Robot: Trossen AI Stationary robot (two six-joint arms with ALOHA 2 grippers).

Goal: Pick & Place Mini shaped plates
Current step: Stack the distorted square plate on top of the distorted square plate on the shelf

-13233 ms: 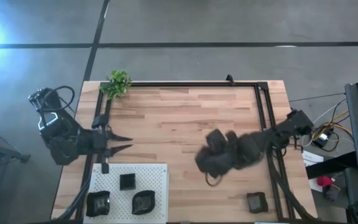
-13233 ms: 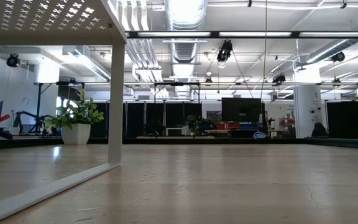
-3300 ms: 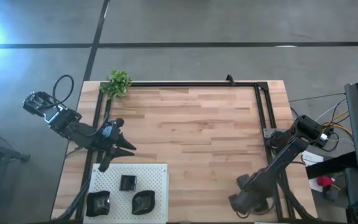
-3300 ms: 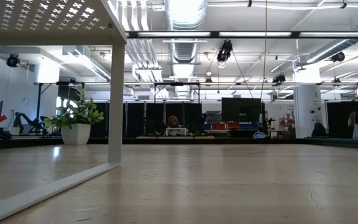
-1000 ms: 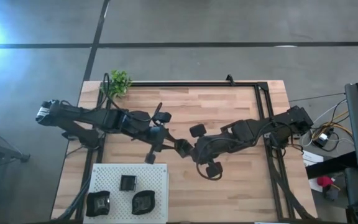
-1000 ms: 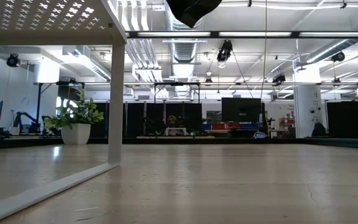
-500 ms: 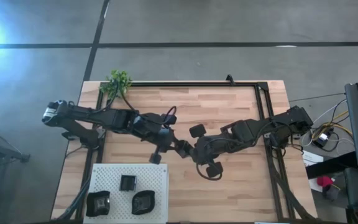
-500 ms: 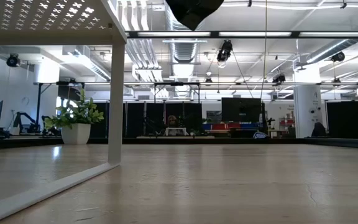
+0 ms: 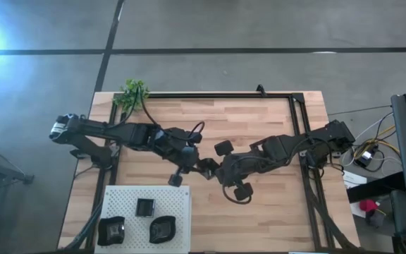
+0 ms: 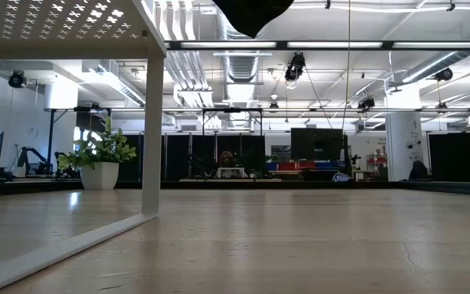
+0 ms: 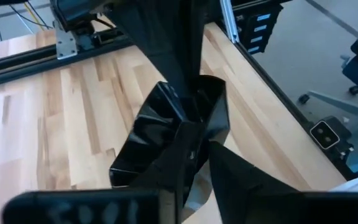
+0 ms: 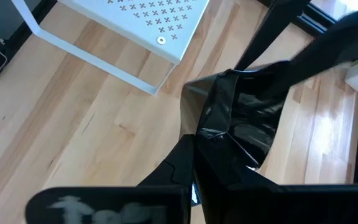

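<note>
item: mini shaped plate (image 11: 166,134), black, glossy, raised angular rim; held in the air above the middle of the wooden table (image 9: 245,127), between the two grippers; in the low view only a dark mass (image 10: 251,12) shows at the top edge, clear of the table surface

left gripper (image 9: 201,167): reached out over the table centre, fingers to either side of one edge of the plate; in the left wrist view its fingers (image 11: 185,155) straddle the near rim and lie against it; whether they are pressing on it or only standing around it cannot be told

right gripper (image 9: 218,171): meets the left gripper tip to tip over the table centre; clenched on the plate's opposite rim; in the right wrist view its fingers (image 12: 197,143) pinch the near edge of the plate (image 12: 247,118), the other arm's dark fingers coming in on the far edge

other mini shaped plates: three, on the white perforated board (image 9: 178,201), well apart from both grippers, on the left arm's side at the table's near edge; a small square one (image 9: 144,207) nearest the grippers; a rounded one (image 9: 111,230) and a wavy-edged one (image 9: 163,228) beyond it, side by side

sundry: small green plant (image 9: 134,92) at the table's far corner behind the left arm; black frame rail (image 9: 217,95) along the far edge; a white shelf leg (image 10: 152,131) and a potted plant (image 10: 100,159) in the low view
</note>
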